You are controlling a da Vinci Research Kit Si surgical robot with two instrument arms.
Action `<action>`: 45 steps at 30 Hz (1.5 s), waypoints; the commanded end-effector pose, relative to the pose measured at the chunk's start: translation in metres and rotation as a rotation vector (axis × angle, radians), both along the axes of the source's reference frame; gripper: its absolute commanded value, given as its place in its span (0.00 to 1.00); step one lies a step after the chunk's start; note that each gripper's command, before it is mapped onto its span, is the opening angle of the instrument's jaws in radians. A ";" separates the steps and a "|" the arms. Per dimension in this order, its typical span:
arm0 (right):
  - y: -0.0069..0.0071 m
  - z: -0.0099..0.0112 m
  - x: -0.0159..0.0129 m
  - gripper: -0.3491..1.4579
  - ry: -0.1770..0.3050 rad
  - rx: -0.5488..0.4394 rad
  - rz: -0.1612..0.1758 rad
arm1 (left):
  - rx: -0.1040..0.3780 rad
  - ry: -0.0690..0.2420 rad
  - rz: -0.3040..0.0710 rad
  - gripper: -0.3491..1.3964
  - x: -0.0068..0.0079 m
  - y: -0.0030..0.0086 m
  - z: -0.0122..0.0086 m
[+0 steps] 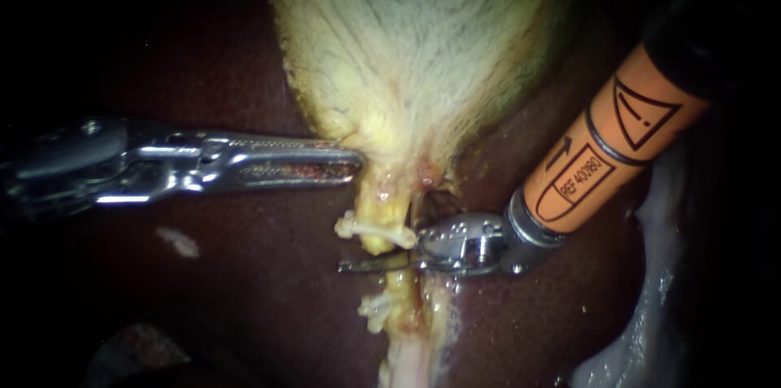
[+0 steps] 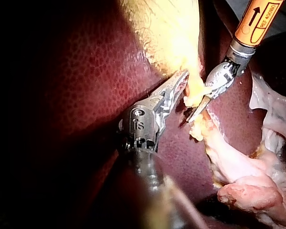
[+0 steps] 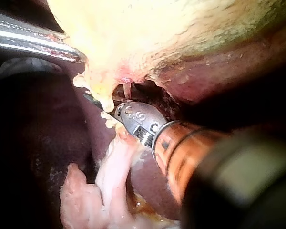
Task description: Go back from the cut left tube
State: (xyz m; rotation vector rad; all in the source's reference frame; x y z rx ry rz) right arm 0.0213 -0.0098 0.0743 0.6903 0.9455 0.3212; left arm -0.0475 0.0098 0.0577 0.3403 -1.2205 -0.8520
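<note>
Just below the gallbladder [image 1: 407, 46], the cut tube [image 1: 387, 213] gapes around the pressed-together blades of my right instrument [image 1: 356, 265] — pulled back crooked, they could snag a clip [image 1: 364, 227] — while my left instrument [image 1: 354, 164] pinches the gallbladder's neck.

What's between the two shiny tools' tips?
In the endoscope view, a yellow tissue stump below the gallbladder lies between the left instrument and the right instrument.

Pale yellow-white gallbladder [image 1: 407, 46] tapering downward to a narrow neck, dark maroon liver [image 1: 244, 290] beneath and around it, small pale fleck [image 1: 179, 241] on the liver surface, glistening whitish tissue strip [image 1: 643, 315] at the endoscope view's lower right.
</note>
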 end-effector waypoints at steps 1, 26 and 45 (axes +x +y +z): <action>-0.0001 0.0000 0.0000 0.00 -0.002 0.004 0.002 | 0.000 0.000 0.000 0.00 0.0000 0.0000 0.0000; -0.0011 0.0000 0.0003 0.66 -0.015 0.067 0.034 | 0.000 0.000 0.000 0.00 0.0000 0.0000 0.0000; -0.0031 -0.0045 -0.0063 0.90 0.021 -0.003 0.009 | 0.000 -0.001 0.002 0.00 0.0002 0.0000 0.0001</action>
